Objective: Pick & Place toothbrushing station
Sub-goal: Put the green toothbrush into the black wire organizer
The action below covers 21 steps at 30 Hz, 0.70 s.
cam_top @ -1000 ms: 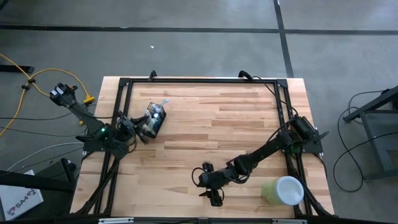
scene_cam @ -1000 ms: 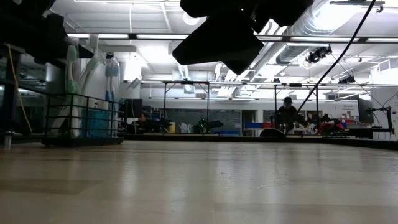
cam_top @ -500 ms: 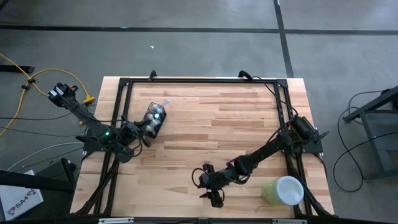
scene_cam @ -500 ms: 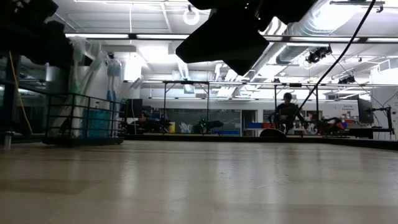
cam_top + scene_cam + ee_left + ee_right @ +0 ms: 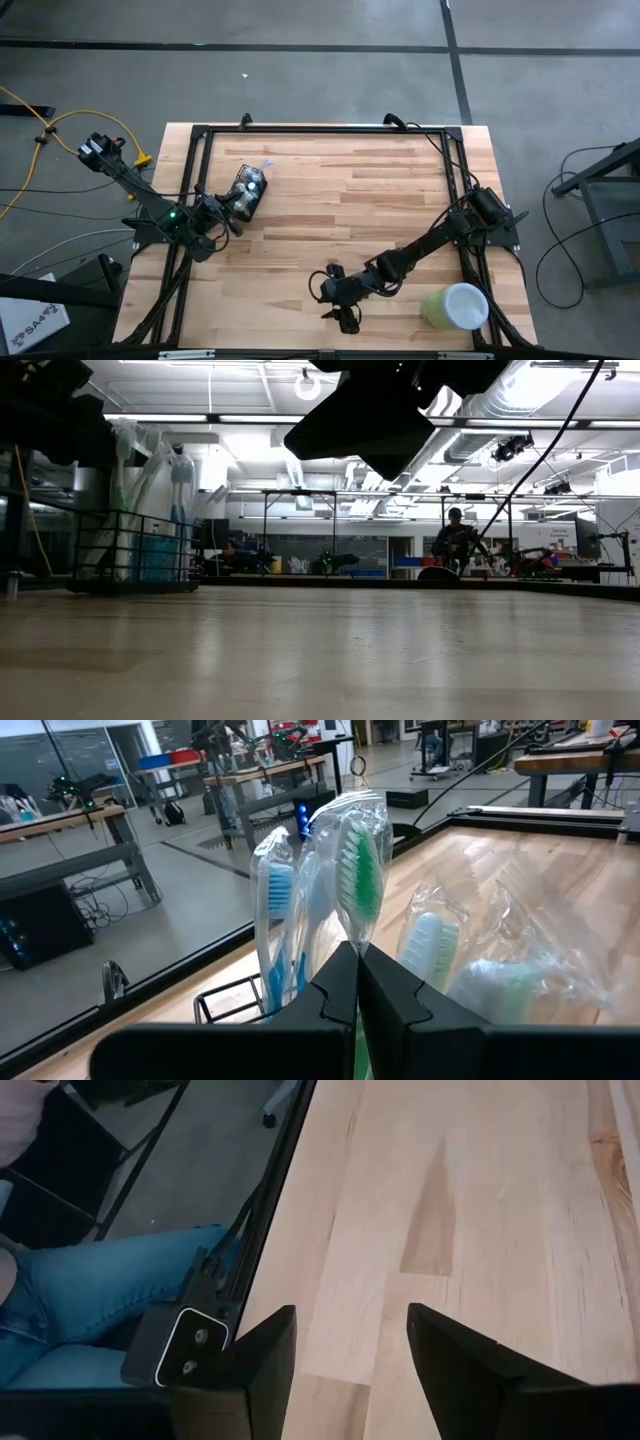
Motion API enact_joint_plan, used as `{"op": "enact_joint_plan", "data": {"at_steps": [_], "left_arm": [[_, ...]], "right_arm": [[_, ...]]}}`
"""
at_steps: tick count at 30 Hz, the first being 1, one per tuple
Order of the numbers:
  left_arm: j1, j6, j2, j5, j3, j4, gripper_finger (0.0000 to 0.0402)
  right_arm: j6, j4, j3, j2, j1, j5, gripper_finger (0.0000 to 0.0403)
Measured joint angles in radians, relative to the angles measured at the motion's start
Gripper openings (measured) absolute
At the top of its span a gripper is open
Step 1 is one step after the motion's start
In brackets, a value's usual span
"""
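Note:
The toothbrushing station, a small black wire-mesh holder, stands on its base at the table's far left. It also shows in the low view. Several toothbrushes in clear plastic wraps stand upright in it. My left gripper is at the holder's near left side, level with the brushes, and shut. My right gripper hangs open over bare wood near the front edge, and its fingers stand apart in the right wrist view. My left gripper's shut fingertips meet at the lower part of the green toothbrush's plastic wrap, which tapers down into the slit between them. The fingers come roughly level from the holder's near left side. They hide how much of the wrap lies between them. The holder stays on the table.
A pale green cup with a white inside is at the front right corner. A black frame runs round the table top. A person's legs in jeans show past the front edge. Another person is far back in the room.
My left gripper has barely moved and is still at the holder. The wrapped toothbrushes in the holder have shifted and lean differently. The holder's base has stayed where it was.

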Motion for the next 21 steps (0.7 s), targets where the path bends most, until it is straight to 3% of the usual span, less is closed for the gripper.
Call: {"op": "enact_joint_plan", "data": {"at_steps": [21], "left_arm": [[0.0,0.047,-0.047,0.022,0.0,-0.001,0.0092]], "right_arm": [[0.0,0.0,0.0,0.0,0.001,0.001,0.0184]]}}
